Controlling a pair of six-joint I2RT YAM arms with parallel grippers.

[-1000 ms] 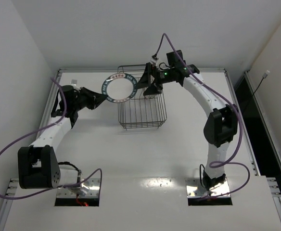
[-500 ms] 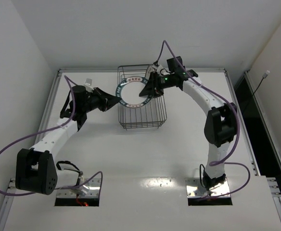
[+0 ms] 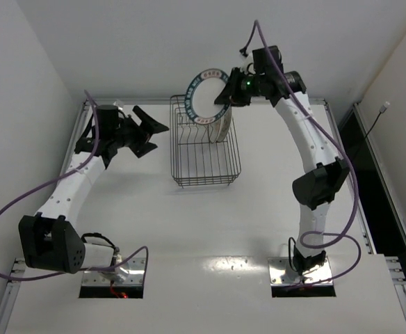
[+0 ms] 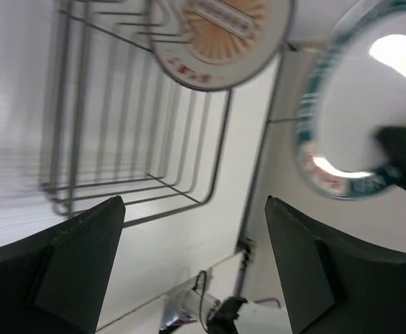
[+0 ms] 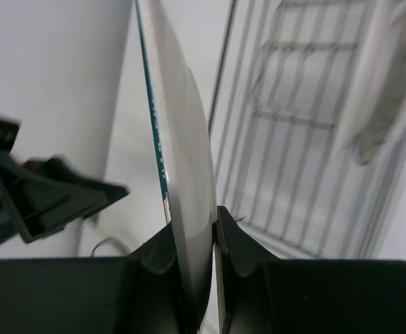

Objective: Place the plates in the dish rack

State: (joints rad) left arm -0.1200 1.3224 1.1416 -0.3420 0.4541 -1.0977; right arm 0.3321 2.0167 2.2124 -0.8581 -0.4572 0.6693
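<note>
- The teal-rimmed plate (image 3: 206,94) hangs in the air over the far end of the dish rack (image 3: 204,185), clear of the wires and tilted, with its face broadly upward.
- The right gripper (image 3: 226,97) is clamped on the plate's right rim. In the wrist view its fingers (image 5: 154,257) pinch the edge from both faces.
- Below it, in the far right part of the rack, the orange sunburst plate (image 4: 220,38) stands upright among the wires. Another plate stands right behind it.
- The left gripper (image 3: 154,136) hovers to the left of the rack, near it but apart, with its jaws spread wide and nothing in them.
- The rack sits on the far side of the white table (image 3: 154,229), between the two arms.
- As I judge it, the step in hand is slotting this plate. It is carried over the rack but not yet seated.
- The next move calls for lowering the plate on edge into a free gap beside the standing plates. It must not knock those plates or catch the rim wire, and the grip should let go only once the wires bear the plate.
</note>
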